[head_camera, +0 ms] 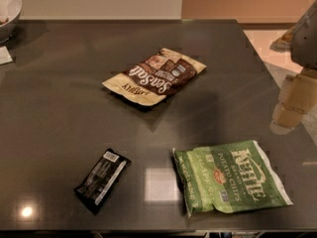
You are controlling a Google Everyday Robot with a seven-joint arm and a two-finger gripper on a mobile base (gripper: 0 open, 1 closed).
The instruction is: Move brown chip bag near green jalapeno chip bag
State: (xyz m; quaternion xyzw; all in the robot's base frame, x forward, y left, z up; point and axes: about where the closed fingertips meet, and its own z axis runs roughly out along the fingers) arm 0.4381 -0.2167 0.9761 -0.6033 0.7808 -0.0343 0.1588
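The brown chip bag (156, 76) lies flat on the dark table (64, 108), just beyond the middle, with white "Sea Salt" lettering facing up. The green jalapeno chip bag (230, 176) lies flat near the front right, with white "Kettle" lettering. The two bags are well apart. My gripper (292, 105) hangs at the right edge of the view, over the table's right side, to the right of the brown bag and above the green bag. It touches neither bag and holds nothing that I can see.
A small black wrapper with a white label (101, 180) lies at the front left. A white bowl (7, 11) and a pale card (5, 55) sit at the far left corner. The table's right edge runs just past my gripper.
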